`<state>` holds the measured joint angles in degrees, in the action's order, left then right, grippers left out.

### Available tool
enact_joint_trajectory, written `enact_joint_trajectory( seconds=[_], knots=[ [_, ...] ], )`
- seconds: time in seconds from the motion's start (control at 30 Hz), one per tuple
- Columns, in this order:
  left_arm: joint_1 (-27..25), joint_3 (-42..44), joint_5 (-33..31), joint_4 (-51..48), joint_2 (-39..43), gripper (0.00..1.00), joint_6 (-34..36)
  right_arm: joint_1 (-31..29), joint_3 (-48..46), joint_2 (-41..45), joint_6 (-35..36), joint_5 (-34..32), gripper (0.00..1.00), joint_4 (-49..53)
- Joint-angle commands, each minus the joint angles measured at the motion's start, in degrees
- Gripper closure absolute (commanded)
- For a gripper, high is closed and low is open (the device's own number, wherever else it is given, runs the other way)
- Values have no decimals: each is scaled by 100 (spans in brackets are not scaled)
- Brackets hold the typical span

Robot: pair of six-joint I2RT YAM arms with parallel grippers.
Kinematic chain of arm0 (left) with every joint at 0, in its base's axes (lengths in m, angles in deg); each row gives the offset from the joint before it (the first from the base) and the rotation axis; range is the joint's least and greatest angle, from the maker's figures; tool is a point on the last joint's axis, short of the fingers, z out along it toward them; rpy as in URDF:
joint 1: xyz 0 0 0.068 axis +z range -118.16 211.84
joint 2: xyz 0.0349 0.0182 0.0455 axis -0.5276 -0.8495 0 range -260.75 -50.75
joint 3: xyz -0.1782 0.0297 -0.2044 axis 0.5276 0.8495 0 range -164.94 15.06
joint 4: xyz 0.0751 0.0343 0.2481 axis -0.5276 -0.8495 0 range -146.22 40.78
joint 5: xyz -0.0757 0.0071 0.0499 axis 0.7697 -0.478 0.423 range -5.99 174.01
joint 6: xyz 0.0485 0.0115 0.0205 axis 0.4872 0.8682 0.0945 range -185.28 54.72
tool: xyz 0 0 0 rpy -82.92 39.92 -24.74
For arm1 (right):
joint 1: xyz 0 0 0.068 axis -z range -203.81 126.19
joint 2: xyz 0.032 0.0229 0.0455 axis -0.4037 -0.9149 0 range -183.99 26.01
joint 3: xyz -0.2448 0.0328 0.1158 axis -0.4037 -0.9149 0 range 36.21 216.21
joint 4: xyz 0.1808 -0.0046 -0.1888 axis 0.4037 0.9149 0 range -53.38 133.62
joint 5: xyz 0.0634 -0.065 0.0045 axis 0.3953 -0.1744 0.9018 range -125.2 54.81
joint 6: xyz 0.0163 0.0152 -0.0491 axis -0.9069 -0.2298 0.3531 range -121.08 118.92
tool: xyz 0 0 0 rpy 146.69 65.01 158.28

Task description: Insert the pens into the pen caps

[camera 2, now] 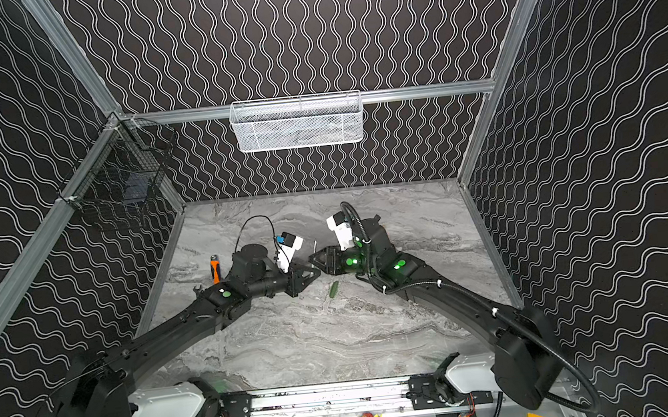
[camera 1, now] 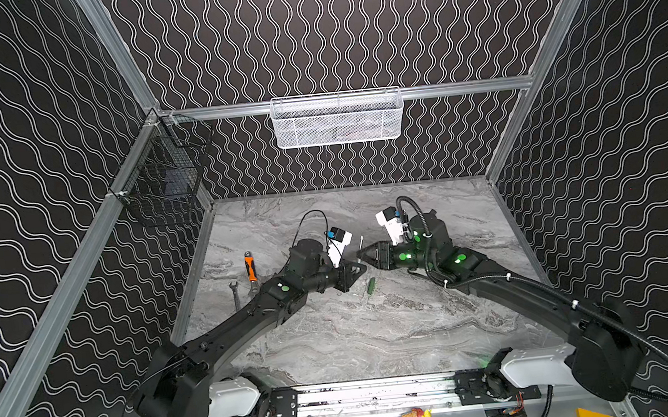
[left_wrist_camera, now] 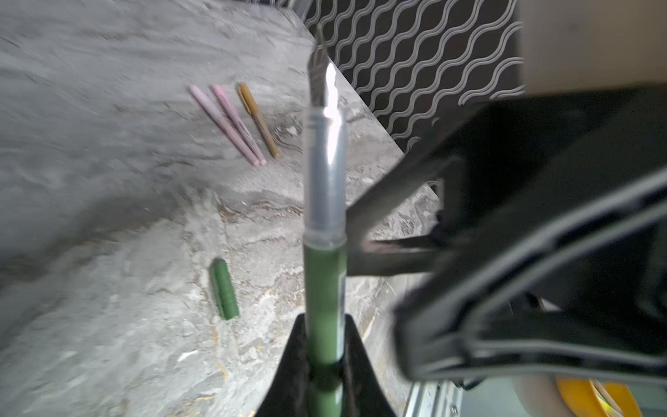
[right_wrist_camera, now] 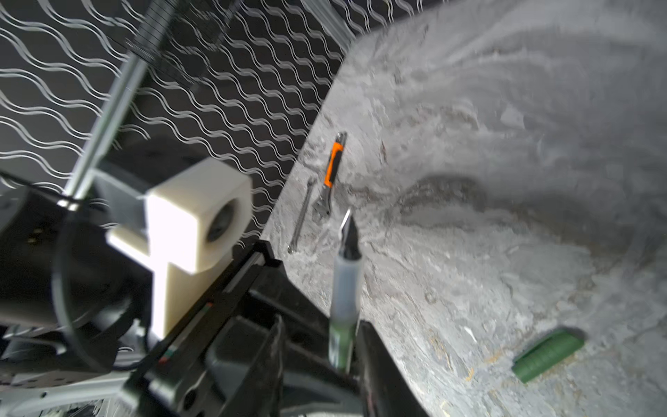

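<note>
- While left claw pinches one green pen, right claw sits spread around it
- Lying loose: one green cap, two pink pens, one tan pen

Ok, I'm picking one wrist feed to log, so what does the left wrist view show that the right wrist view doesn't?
Only the left wrist view: two pink pens and a tan pen lying side by side on the table. Only the right wrist view: the orange-handled wrench, a slim spanner beside it, and the left arm's white wrist camera. Both: the green pen with its nib bared, and the green cap lying loose on the table.
</note>
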<state>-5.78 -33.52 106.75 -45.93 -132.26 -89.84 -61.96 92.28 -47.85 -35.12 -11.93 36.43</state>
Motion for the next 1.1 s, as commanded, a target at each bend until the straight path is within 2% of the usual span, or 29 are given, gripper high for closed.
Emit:
enact_joint_trajectory(
  seconds=[0.0,0.17,0.33,0.5,0.67,0.9,1.07],
  knots=[
    [71,-378,-772,-288,121,96,434,1,12,248,-90,-730,61,232],
    [251,-842,-1209,-113,278,97,882,62,-361,484,-478,-1709,61,416],
    [272,-859,-999,856,464,96,1537,176,-446,62,-565,-2226,61,875],
    [265,-232,-788,1873,746,95,1909,202,-186,-782,-459,-2130,60,1344],
    [267,312,-1036,2258,1127,97,1655,203,65,-1555,-397,-1851,58,1516],
    [-34,434,-2008,1994,1487,97,1989,159,673,-2491,-342,-1859,56,1769],
    [-44,431,-2026,2010,1527,97,1882,137,878,-2839,-298,-1951,55,1975]
  ],
)
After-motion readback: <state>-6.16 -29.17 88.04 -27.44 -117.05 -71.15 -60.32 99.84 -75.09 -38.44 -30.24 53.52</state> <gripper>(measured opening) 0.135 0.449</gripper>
